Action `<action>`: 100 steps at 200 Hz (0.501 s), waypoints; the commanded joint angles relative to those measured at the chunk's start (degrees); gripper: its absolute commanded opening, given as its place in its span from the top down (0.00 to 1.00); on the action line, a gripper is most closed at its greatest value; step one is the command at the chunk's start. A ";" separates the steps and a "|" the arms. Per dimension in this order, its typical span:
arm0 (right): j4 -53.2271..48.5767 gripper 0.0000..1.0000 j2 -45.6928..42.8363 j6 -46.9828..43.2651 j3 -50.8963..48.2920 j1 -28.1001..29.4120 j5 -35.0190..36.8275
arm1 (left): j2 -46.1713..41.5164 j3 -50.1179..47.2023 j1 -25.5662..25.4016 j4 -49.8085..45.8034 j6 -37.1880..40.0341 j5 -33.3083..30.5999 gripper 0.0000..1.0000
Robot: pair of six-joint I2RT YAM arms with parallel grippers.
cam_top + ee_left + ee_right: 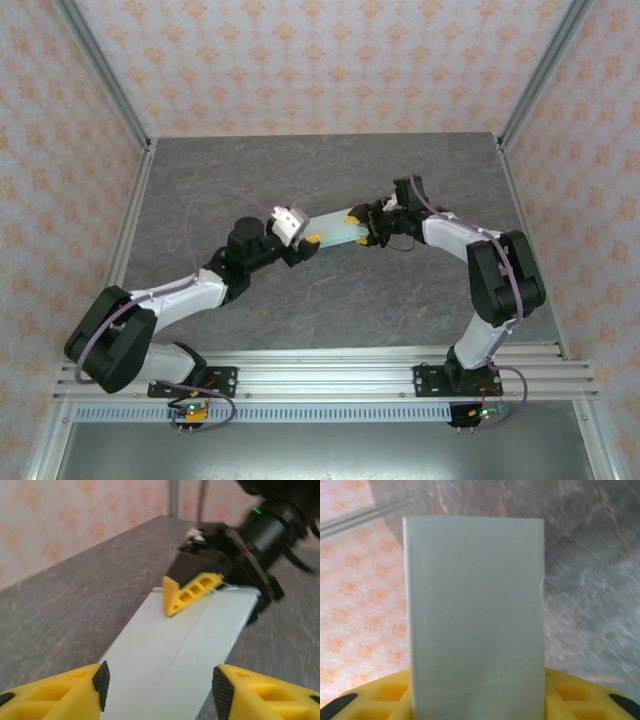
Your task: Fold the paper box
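The grey, stone-patterned counter (330, 310) lies under both arms, and their fingers meet above its middle. The paper box (335, 228) spans the gap between the 2 sets of fingers. It is a pale mint-green long, unflattened box with an edge between 2 faces down its length. One short end is at the left fingers (312, 240) and the other at the right fingers (360, 230). It looks to be held clear of the counter.

The left fingers are parted. In the left wrist view, the near end of the box lies in the gap between their 2 black pads (102, 685), with 1 pad beside each long edge. The right-hand pad stands slightly off its edge. Whether the left-hand pad touches the card cannot be told. Nothing is pinched there.

The right fingers are closed on the far end and carry the box. 1 yellow finger (192, 592) lies against the card by its far left corner, and its partner is hidden. In the right wrist view, the box rises from between the yellow fingers (385, 700) and covers their pads. A small nick (541, 582) marks its right edge.
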 commanded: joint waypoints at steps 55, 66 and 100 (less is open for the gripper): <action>-21.82 0.55 -1.82 3.06 0.53 -0.80 -6.36 | 4.04 0.91 -4.07 -10.36 20.63 -6.81 0.36; -20.18 0.56 -1.93 5.22 -0.33 -0.99 -6.44 | 4.17 1.41 -4.91 -11.78 21.02 -5.77 0.37; -18.33 0.61 -2.23 7.79 -0.67 -1.52 -5.86 | 3.38 0.74 -7.35 -13.57 21.33 -6.13 0.36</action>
